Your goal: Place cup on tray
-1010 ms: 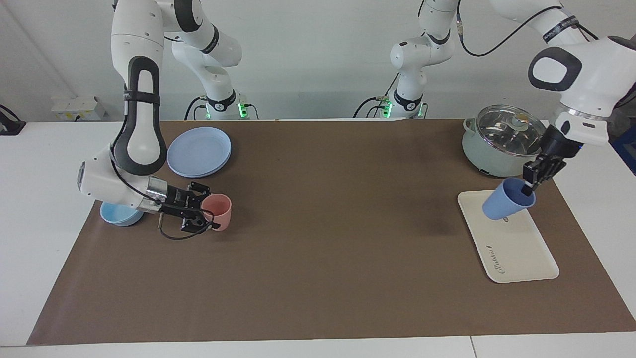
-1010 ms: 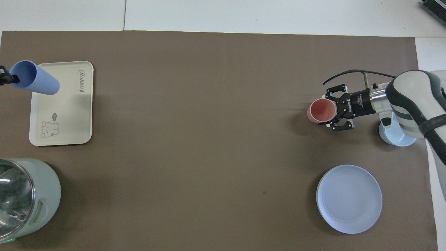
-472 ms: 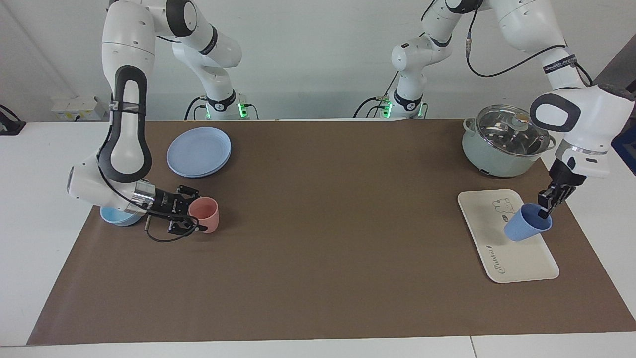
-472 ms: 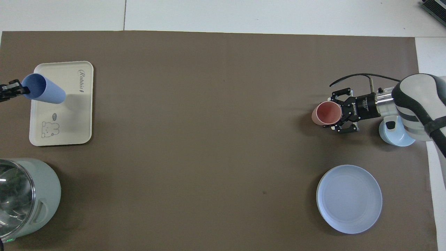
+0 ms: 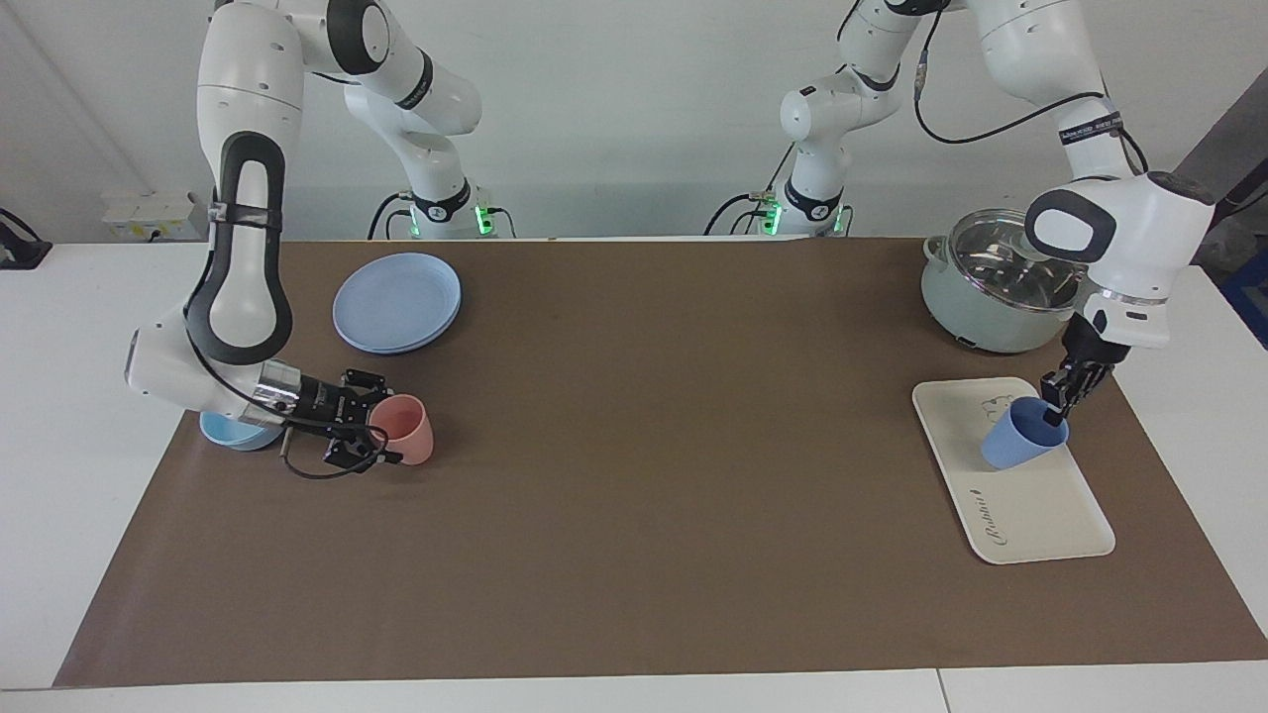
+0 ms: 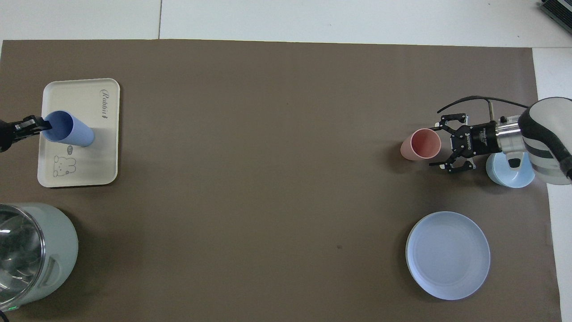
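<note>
The periwinkle-blue cup [image 5: 1018,442] stands upright on the cream-white tray [image 5: 1040,510], just by the bear drawing. My left gripper [image 5: 1056,408] is opening at the cup's rim, at the tray's edge toward the left arm's end of the table. In the overhead view the cup [image 6: 71,132] lies over the middle of the tray [image 6: 94,165], with the left gripper [image 6: 42,126] at its rim.
My right gripper [image 5: 376,424] is open, low over the mat, beside the pink tumbler [image 5: 408,443]; it also shows in the overhead view [image 6: 437,144]. A light-blue bowl [image 5: 238,433], a round blue plate [image 5: 396,302] and a lidded pot [image 5: 996,297] stand on the brown mat.
My left gripper has brought the blue cup down from high over the tray onto its middle. My right gripper has drawn back from the pink tumbler, which now stands outside its fingers.
</note>
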You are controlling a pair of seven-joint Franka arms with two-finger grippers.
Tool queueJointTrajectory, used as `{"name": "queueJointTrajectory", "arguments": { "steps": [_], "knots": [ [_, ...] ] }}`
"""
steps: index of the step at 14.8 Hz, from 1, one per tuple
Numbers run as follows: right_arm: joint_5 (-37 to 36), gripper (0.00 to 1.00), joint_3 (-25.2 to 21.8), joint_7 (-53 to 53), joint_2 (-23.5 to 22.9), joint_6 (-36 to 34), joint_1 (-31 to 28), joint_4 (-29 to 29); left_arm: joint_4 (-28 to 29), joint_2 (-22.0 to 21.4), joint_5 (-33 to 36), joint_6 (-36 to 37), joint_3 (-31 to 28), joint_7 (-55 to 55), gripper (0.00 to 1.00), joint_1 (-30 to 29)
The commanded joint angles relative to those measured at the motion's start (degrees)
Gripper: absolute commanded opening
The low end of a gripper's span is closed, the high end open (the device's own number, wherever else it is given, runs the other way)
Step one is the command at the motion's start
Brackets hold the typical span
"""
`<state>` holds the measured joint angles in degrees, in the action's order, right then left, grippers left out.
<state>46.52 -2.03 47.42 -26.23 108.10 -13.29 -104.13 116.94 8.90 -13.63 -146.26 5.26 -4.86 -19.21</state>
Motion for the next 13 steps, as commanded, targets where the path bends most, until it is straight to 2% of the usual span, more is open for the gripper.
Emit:
{"name": "queueJointTrajectory", "arguments": {
  "steps": [1, 2, 4, 5, 7, 10, 13],
  "knots": [
    [-1.59, 1.0, 0.18, -2.58, 0.82, 0.97, -0.51, -0.38, -2.66, -1.08, -0.43, 3.23, -0.08, -0.59, 1.0, 0.31],
    [-2.91, 1.0, 0.18, -4.07, 1.7, 0.97, -0.51, -0.46, -5.73, -1.07, 0.18, 7.78, -0.16, -0.68, 1.0, 0.83],
    [-6.42, 1.0, 0.27, -7.76, 3.63, 0.97, -0.42, -0.46, -13.54, -1.51, 8.31, 20.07, 0.45, -0.77, 1.0, 1.54],
    [-8.87, 1.0, 0.27, -9.26, 4.6, 0.97, -0.25, -0.46, -17.58, -1.69, 12.54, 26.14, 0.62, -0.77, 1.0, 3.19],
    [-15.28, 1.0, 0.27, -12.86, 7.14, 0.88, 0.11, -0.38, -21.92, -3.08, 15.39, 34.34, 0.45, -0.68, 1.0, 7.67],
    [-28.11, 1.0, 0.88, -22.08, 11.53, 0.44, 0.81, 0.15, -21.67, -7.83, 15.74, 43.48, 0.63, -0.77, 1.0, 12.25],
    [-30.87, 1.0, 0.89, -27.45, 15.05, -0.78, 1.95, 0.15, -18.78, -11.61, 15.66, 51.67, 0.8, -3.13, 1.0, 15.16]
  ]
}}
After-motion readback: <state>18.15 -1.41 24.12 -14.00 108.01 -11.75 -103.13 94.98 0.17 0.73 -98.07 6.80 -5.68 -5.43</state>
